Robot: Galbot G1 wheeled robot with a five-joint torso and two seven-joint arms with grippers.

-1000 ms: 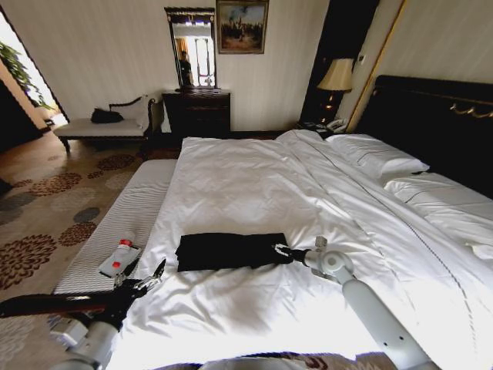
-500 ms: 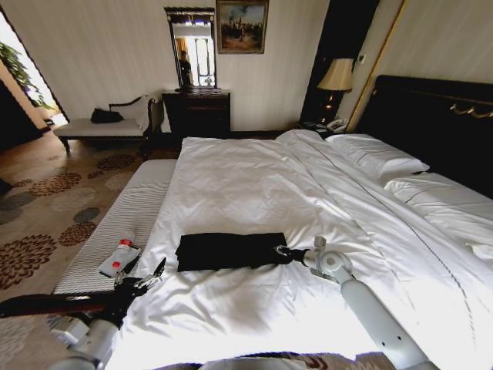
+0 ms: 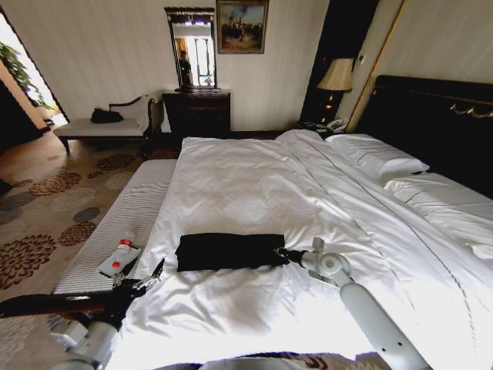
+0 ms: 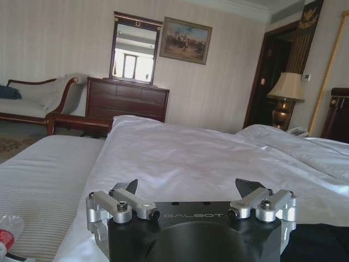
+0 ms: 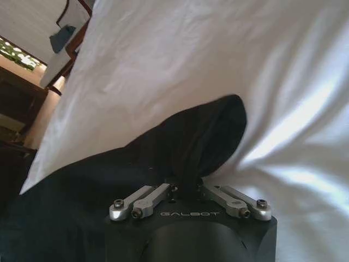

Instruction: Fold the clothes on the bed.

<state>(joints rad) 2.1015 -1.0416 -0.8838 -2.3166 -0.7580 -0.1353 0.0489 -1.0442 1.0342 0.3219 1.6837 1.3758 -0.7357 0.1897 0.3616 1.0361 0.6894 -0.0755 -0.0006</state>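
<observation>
So the right gripper (image 3: 281, 252) is pinched tight on the right-hand edge of the black soft-fabric T-shirt (image 3: 229, 251), fabric bunched between its fingers (image 5: 158, 194). The shirt's folded into a flat rectangle near the foot of the big bed with white sheets (image 3: 254, 185). The left gripper (image 3: 149, 277) hangs spread wide and empty just off the bed's left edge, beside the narrow grey striped bench (image 3: 127, 220).

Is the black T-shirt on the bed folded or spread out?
Folded: the T-shirt lies as a narrow band, sleeves hidden, and the right gripper pinches its end.
</observation>
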